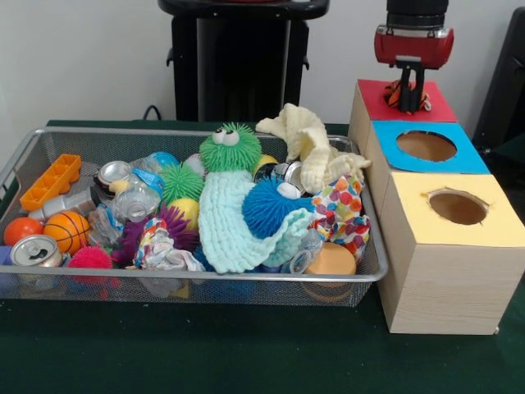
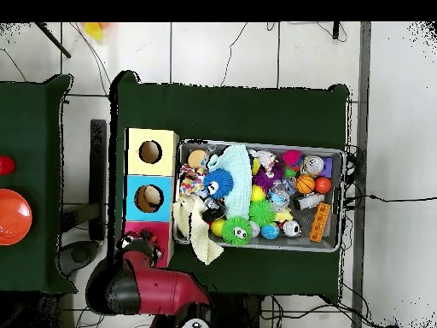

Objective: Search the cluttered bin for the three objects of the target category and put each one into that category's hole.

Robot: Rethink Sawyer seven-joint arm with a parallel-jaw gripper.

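Observation:
The wire mesh bin (image 1: 164, 281) stands at the left on the green table, full of clutter; it also shows in the overhead view (image 2: 256, 143). My gripper (image 1: 408, 100) hangs over the red-topped box (image 1: 439, 105) at the far right. It is shut on the orange black-striped plush tiger (image 1: 394, 94), which sits low at the red top. In the overhead view the gripper (image 2: 139, 243) is over the red box (image 2: 147, 231). No teddy bear or other plush animal shows in the bin.
Three boxes stand in a row right of the bin: red, blue (image 1: 467, 160) and yellow (image 1: 410, 215), each of the latter two with an open round hole. The bin holds a green googly-eyed spiky ball (image 1: 230, 149), a blue spiky ball (image 1: 264, 207), cloths, cans, a small basketball (image 1: 67, 231) and an orange tray (image 1: 51, 180).

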